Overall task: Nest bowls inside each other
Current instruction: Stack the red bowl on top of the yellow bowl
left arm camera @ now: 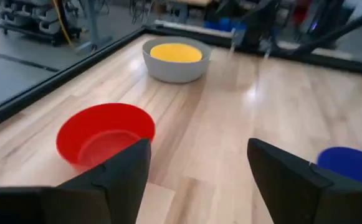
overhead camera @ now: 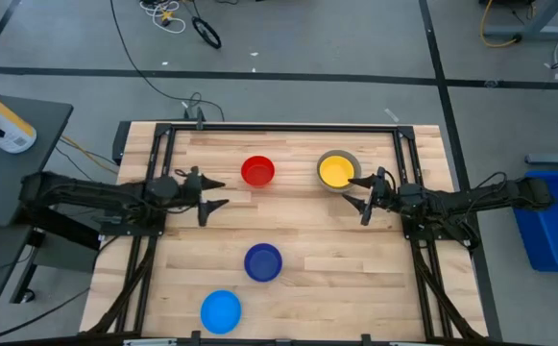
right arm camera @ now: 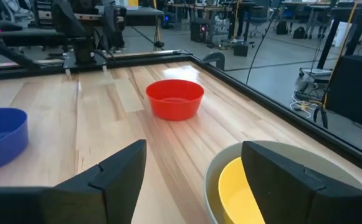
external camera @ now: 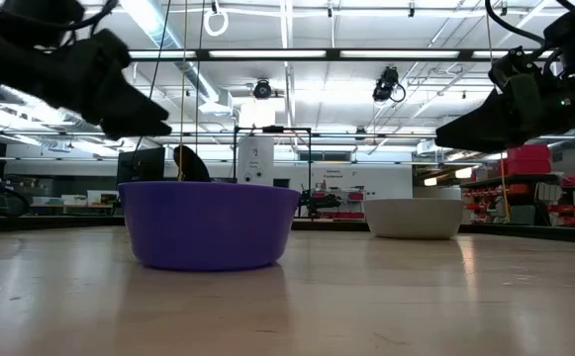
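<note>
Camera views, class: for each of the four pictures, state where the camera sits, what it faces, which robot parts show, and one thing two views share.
High view: overhead, looking down; both arms, left gripper, right gripper.
Low view: table height, facing the dark blue bowl; grippers overhead.
Left wrist view: facing the red bowl and the yellow bowl nested in the grey bowl; own open fingers.
Right wrist view: over the yellow-in-grey pair; own open fingers.
Shared: both wrist views show the red bowl.
</note>
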Robot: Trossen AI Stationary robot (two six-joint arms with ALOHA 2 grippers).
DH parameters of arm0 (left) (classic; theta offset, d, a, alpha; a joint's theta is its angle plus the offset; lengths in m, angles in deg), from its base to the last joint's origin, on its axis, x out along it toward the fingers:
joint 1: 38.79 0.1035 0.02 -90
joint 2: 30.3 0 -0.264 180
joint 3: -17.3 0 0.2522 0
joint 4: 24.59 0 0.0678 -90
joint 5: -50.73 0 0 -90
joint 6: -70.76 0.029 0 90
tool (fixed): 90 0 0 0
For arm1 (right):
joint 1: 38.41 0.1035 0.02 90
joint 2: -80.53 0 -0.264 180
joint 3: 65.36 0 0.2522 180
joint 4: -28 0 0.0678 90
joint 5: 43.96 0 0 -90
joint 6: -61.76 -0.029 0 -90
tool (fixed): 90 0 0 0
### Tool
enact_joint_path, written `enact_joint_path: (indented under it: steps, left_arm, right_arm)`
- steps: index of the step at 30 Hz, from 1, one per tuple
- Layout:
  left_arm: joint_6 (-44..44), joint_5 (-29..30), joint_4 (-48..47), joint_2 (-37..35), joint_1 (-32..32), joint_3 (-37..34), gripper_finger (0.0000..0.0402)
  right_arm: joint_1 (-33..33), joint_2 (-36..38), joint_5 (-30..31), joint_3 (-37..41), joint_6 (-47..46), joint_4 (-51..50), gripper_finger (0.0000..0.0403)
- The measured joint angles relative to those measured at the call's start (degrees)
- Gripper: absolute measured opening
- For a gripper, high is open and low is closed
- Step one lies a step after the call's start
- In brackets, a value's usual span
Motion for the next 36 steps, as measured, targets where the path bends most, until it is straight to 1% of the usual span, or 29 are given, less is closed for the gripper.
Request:
enact_joint_path:
  steps: [5, 11, 13, 16, 18, 21, 24, 27, 31, 36]
  left_arm:
    - [4.46, -1.37, -1.07, 16.74, 1.16, 9.98, 0.0279]
    - [8.45, -0.4, -9.05, 38.16, 3.55, 23.38, 0.0279]
    - [9.0, -0.48, -11.03, 43.94, 4.69, 27.58, 0.0279]
    - [9.9, -0.95, -13.76, 49.98, 6.51, 32.95, 0.0279]
    - [10.4, -1.43, -14.21, 52.12, 7.43, 35.54, 0.0279]
    - [11.56, -3.93, -14.26, 53.2, 8.84, 38.13, 0.0279]
    - [11.52, -7.19, -15.11, 53.45, 10.37, 39.21, 0.0279]
    - [9.88, -10.95, -16.44, 53.45, 11.86, 39.43, 0.0279]
    - [8.9, -10.45, -17.77, 53.71, 12.34, 39.25, 0.0279]
    - [9.18, -10.49, -17.75, 53.71, 12.72, 39.25, 0.0279]
  right_arm:
    - [0.0, 0.0, 0.02, 0.0, 0.0, -0.42, 0.0281]
    - [0.02, 0.02, -0.28, 0.0, -0.07, -2.03, 0.0287]
    - [0.02, 0.01, -0.31, 0.0, -0.34, -3.0, 0.0289]
    - [0.02, 0.02, -0.68, 0.0, -0.68, -4.32, 0.0293]
    - [0.02, 0.0, -2.13, 0.0, -0.66, -5.37, 0.0295]
    - [0.02, 0.02, -4.41, 0.0, -0.67, -6.61, 0.0298]
    - [0.02, 0.0, -6.26, 0.0, -0.66, -7.54, 0.0301]
    - [0.04, 0.01, -6.34, 0.0, -0.68, -7.63, 0.0304]
    - [0.04, 0.02, -6.29, 0.0, -0.66, -7.63, 0.0304]
    - [0.04, 0.01, -6.29, 0.0, -0.66, -7.62, 0.0295]
